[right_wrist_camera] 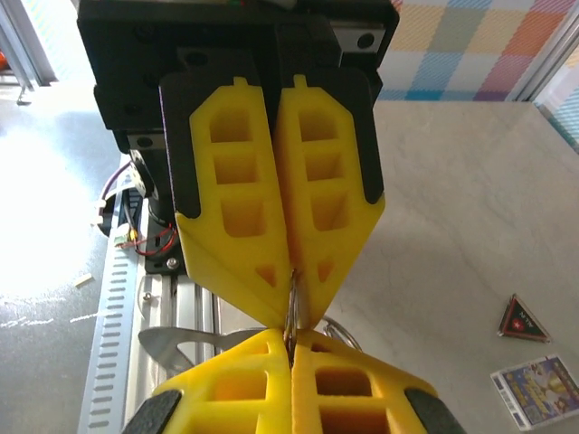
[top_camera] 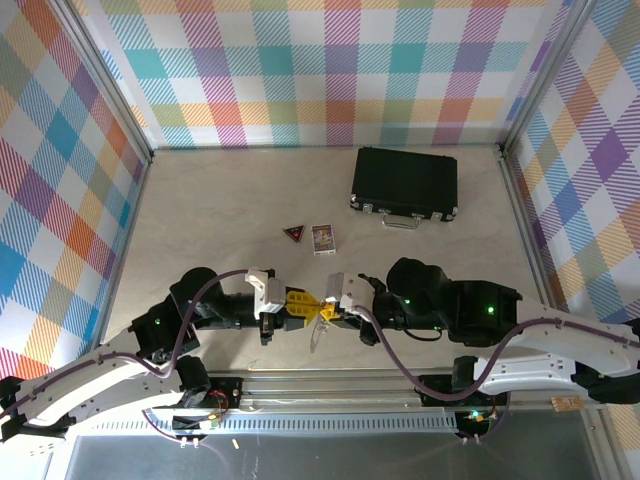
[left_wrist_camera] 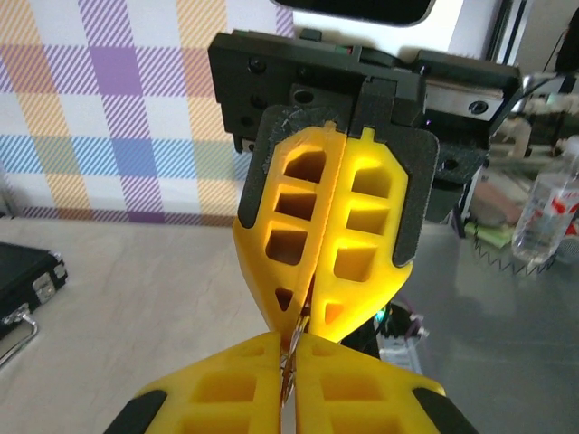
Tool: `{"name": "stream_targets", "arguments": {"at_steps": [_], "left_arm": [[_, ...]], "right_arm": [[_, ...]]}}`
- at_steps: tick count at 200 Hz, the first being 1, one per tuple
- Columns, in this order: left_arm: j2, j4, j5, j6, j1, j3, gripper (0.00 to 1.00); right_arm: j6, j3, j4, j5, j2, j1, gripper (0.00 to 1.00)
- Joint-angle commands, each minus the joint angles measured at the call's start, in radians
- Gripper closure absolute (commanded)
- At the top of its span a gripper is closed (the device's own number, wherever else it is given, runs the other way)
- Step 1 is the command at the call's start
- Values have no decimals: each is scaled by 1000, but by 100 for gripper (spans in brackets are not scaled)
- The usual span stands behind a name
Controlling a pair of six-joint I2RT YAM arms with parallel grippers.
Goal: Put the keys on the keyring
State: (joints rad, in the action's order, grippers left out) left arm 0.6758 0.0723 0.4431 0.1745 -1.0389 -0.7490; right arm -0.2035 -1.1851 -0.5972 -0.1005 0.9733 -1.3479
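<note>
We begin with the pale table (top_camera: 220, 200), walled on three sides by plaid panels (top_camera: 330, 70). The left arm (top_camera: 120, 350) and the right arm (top_camera: 520, 335) reach inward from the near edge and meet head-on at the middle, just beyond the metal rail (top_camera: 330, 385) that carries their bases.

A black case (top_camera: 405, 182) lies flat at the far right of the table, its metal handle (top_camera: 400, 222) facing the arms. Nearer the centre, a small printed card (top_camera: 323, 238) sits just beside a dark triangular badge (top_camera: 293, 233). Both are well apart from the arms.

The yellow fingers (top_camera: 295, 303) of the left jaws are nearly closed, tip to tip with the right ones. In the left wrist view a thin sliver of metal (left_wrist_camera: 288, 380) sits in the seam between them. We cannot tell whether that sliver is the key.

The right jaws are fully closed. In the right wrist view a fine wire runs from the meeting point down into their seam.

The keyring (right_wrist_camera: 176, 341) hangs at that meeting point, off the table and between the two sets of tips. Its flat silver part shows on one side of the right fingers (right_wrist_camera: 362, 389), and a thin wire loop (right_wrist_camera: 339, 330) shows on the other.

We cannot pick out the keys as a separate piece; they are too small and are hidden by the yellow tips.
</note>
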Motion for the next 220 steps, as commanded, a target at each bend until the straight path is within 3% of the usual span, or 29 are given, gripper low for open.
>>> {"name": "stream_targets", "arguments": {"at_steps": [1, 23, 78, 113, 148, 180, 204, 220], "left_arm": [[8, 66, -27, 63, -4, -55, 88], [11, 48, -32, 57, -5, -51, 100], [-33, -51, 36, -3, -4, -24, 100], [-44, -187, 104, -73, -4, 9, 100], [-34, -338, 144, -136, -4, 56, 100], [-17, -503, 165, -219, -4, 113, 100], [6, -643, 164, -296, -4, 167, 100], [19, -656, 161, -313, -4, 178, 100]], "right_arm": [[-24, -40, -78, -44, 20, -4, 100], [-30, -60, -105, -67, 39, -7, 100], [-2, -13, -3, -34, 20, -7, 100], [30, 55, 119, 8, -11, -7, 83], [45, 95, 189, 38, -57, -7, 81], [49, 116, 216, 56, -95, -7, 87], [41, 121, 215, 48, -106, -7, 97], [33, 117, 206, 34, -111, -7, 100]]}}
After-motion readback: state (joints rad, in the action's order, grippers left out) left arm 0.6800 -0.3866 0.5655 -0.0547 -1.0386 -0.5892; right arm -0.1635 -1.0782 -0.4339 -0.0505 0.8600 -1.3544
